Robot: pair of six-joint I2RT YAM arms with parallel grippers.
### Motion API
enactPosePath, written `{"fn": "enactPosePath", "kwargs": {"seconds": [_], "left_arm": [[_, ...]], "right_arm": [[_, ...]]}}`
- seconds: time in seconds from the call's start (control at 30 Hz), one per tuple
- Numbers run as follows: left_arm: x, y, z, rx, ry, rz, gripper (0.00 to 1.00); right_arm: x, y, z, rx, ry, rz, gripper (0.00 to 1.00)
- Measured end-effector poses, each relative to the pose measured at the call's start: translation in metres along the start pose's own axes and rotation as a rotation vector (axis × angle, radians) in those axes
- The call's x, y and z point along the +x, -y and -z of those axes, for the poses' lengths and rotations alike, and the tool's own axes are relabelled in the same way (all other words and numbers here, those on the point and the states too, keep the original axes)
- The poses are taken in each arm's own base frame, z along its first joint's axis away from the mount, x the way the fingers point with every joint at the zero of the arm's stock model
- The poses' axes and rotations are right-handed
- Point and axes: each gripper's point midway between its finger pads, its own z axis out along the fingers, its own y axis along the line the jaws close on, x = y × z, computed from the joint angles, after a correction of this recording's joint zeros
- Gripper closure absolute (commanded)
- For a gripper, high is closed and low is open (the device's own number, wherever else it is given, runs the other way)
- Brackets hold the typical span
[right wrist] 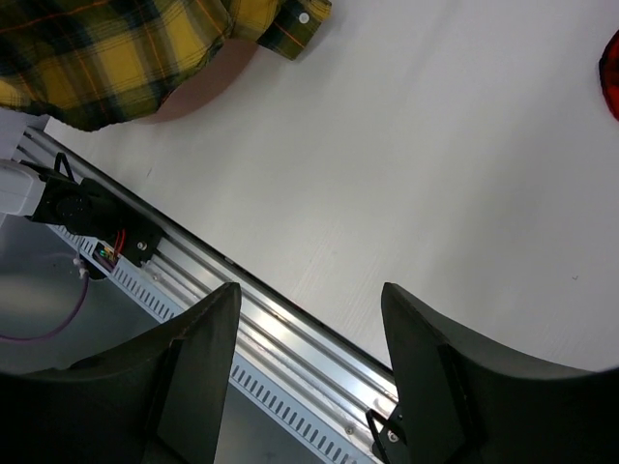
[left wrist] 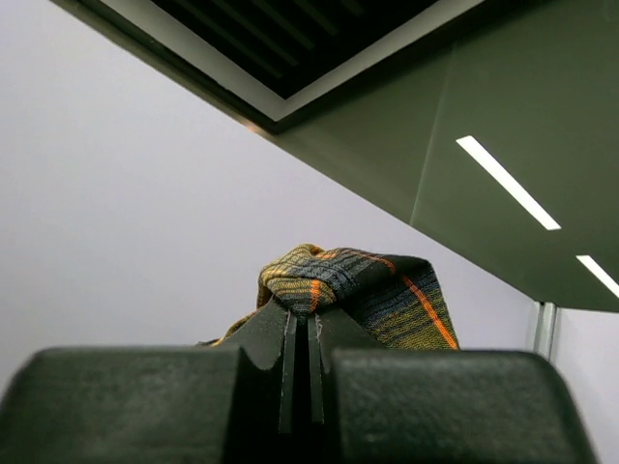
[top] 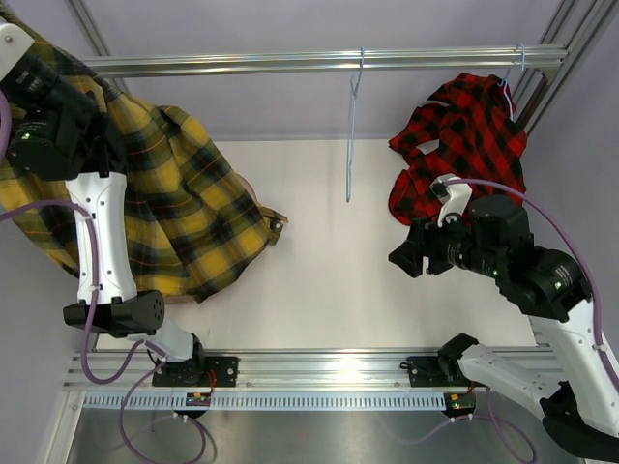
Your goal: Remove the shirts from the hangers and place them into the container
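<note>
My left gripper (left wrist: pixel 300 314) is raised high with its fingers pointing up, shut on a bunched fold of the yellow-and-black shirt (left wrist: pixel 353 285). That shirt (top: pixel 184 203) hangs down from it over the left of the table and covers most of the pinkish container (right wrist: pixel 208 82). An empty light-blue hanger (top: pixel 353 126) hangs from the rail at the centre. The red-and-black shirt (top: pixel 464 145) hangs on the other hanger (top: pixel 520 58) at the right. Just below it my right gripper (top: pixel 401 259) (right wrist: pixel 309 290) is open, holds nothing and faces left.
The silver frame rail (top: pixel 290 63) crosses the back, with slanted struts at the right (top: pixel 556 58). An aluminium base rail (top: pixel 319 362) runs along the near edge. White table surface (top: pixel 329 271) lies between the two shirts.
</note>
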Motion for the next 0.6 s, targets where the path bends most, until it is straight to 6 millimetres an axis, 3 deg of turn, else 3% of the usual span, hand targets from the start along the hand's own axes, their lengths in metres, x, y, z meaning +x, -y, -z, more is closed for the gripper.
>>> {"fn": "enactPosePath", "kwargs": {"seconds": [0.13, 0.3, 0.4, 0.6], "left_arm": [[0.007, -0.005, 0.0, -0.02, -0.01, 0.025, 1.0], [0.039, 0.023, 0.029, 0.044, -0.081, 0.016, 1.0], [0.069, 0.052, 0.063, 0.128, -0.158, -0.011, 1.0], [0.123, 0.105, 0.162, 0.341, -0.367, -0.043, 1.0]], "right_arm": [[0.001, -0.001, -0.002, -0.007, -0.011, -0.003, 0.32], [0.003, -0.003, -0.005, -0.016, -0.025, -0.013, 0.32], [0.002, -0.006, -0.005, -0.031, -0.019, -0.022, 0.32], [-0.002, -0.01, -0.001, -0.053, 0.016, -0.032, 0.33]]}}
